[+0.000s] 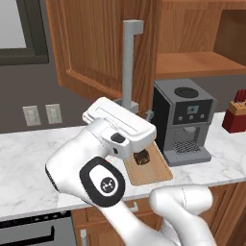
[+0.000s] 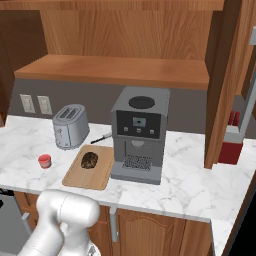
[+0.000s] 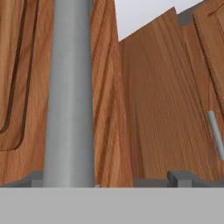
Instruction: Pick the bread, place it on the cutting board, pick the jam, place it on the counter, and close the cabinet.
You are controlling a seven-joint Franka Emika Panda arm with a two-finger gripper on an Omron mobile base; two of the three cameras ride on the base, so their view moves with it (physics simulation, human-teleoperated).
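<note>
The cabinet (image 1: 96,43) is my business now: its open left door swings out over the counter (image 2: 185,185), and its long grey bar handle (image 1: 129,62) stands upright just beyond my gripper (image 1: 126,126). In the hand view that bar (image 3: 70,92) runs close and tall up the left side, with the door's panel behind it and a second door's handle (image 3: 215,133) farther right. I judge I am lined up to push or pull this door shut. My fingertips barely peek up at the bottom of that view, well apart, so the gripper is open, but I cannot tell whether it touches the bar.

The other steps look finished. The bread (image 2: 90,160) sits on the cutting board (image 2: 82,177), toward its far end, and the board lies flat on the counter just left of the coffee machine (image 2: 139,135). The jam (image 2: 45,161) stands on the counter, left of the board, near the toaster (image 2: 70,125). A red knife block (image 1: 235,115) sits far right.
</note>
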